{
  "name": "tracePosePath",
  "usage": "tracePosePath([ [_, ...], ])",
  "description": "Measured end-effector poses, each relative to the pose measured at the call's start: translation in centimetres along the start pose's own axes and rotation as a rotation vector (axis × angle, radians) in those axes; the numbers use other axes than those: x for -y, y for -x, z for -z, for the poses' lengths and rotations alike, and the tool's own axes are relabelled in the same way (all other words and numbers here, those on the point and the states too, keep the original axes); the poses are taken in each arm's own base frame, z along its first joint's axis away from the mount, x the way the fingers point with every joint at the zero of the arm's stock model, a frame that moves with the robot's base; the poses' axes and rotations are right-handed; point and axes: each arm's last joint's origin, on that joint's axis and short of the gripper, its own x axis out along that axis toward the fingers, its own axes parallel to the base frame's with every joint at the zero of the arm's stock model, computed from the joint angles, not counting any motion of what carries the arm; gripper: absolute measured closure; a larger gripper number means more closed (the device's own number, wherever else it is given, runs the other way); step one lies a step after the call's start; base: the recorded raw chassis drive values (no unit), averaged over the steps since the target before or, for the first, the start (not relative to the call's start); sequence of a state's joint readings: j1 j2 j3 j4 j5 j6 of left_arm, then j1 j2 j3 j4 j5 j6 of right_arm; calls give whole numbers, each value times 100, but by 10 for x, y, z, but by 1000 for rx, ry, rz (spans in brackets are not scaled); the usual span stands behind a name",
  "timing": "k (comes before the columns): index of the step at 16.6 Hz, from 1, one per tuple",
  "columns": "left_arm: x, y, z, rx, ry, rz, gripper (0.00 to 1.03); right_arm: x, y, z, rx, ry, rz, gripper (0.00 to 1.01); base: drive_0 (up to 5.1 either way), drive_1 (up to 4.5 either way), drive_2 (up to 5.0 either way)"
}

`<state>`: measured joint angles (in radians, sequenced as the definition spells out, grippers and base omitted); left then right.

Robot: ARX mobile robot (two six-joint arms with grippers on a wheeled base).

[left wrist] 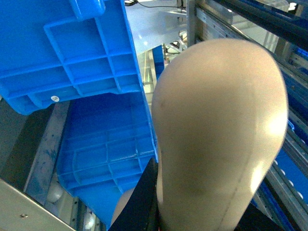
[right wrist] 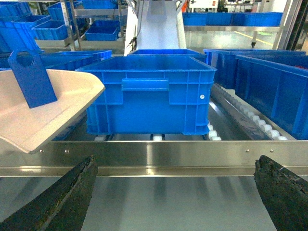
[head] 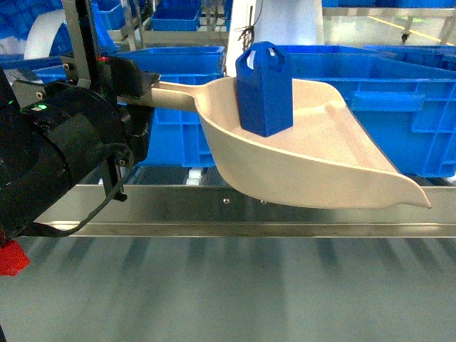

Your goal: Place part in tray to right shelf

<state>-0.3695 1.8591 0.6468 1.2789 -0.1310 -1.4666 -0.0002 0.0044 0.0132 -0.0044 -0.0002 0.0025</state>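
Upright, peaked blue part [head: 264,89] | smooth beige tray [head: 313,164]; left hand [head: 135,89] pinches handle | right hand [right wrist: 175,192] spread

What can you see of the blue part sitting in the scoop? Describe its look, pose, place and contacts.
The part is a bright-blue block that looks like plastic, box-shaped with a peaked top pierced by loop-like cut-outs. It stands roughly upright, leaning slightly, inside the beige tray, its base on the tray floor towards the raised back. Nothing else touches it; no gripper holds it. The tray is held above the steel shelf rail, with blue crates behind.
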Motion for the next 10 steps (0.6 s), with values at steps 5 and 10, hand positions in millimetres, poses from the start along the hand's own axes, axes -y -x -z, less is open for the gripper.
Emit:
tracePosePath([
  [5,0,0,0,0,0,0,86,0,0,0,0,0,0,3,0,0,0],
  [10,0,0,0,0,0,0,86,0,0,0,0,0,0,3,0,0,0],
])
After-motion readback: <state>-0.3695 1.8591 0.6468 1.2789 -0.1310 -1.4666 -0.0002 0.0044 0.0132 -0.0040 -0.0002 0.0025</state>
